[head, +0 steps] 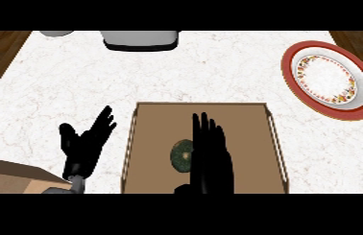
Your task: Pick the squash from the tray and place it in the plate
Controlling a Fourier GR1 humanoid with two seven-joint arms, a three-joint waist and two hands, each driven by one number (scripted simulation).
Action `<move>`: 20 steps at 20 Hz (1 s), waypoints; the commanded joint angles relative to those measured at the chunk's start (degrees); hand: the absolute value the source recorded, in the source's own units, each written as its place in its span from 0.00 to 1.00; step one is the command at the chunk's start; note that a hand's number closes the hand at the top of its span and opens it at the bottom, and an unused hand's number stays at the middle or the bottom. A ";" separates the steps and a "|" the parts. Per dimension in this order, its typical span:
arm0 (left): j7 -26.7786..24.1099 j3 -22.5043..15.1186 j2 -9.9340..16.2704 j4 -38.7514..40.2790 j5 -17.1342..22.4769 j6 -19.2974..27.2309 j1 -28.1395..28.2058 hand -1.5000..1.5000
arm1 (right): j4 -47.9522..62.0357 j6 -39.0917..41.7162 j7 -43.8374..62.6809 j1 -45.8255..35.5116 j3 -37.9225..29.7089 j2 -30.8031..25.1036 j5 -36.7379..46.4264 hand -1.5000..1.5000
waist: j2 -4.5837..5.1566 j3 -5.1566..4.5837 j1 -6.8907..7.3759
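Note:
A dark green squash (181, 155) lies in the middle of the brown tray (152, 133), partly hidden by my right hand (210, 157). That hand hovers over the tray just right of the squash, with straight fingers pointing away from me. At the far right of the counter sits the red-rimmed white plate (325, 78) with a patterned border. My left hand (85, 143) hovers open above the counter left of the tray, fingers up.
A grey appliance (140, 39) stands at the counter's back edge, with a pale round object (55, 33) to its left. A brown box corner (25, 179) shows at the lower left. The white marble counter (212, 71) stretches between tray and plate.

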 commanded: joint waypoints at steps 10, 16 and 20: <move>-0.79 0.87 -1.51 2.86 -1.27 -1.83 -0.45 0.50 | 9.84 -6.44 6.28 -0.67 0.96 0.82 -2.44 0.00 | 0.18 -0.11 -0.05; -0.19 1.51 -0.90 -0.24 -1.49 -2.43 2.20 0.50 | 15.80 -0.56 5.00 -8.12 0.36 0.82 -10.00 1.00 | 0.18 -0.11 0.51; 4.13 2.77 -1.37 -1.30 -1.24 -2.00 -0.30 0.50 | 15.18 -0.68 4.25 -6.45 1.95 0.82 -5.30 1.00 | 0.10 -0.11 0.01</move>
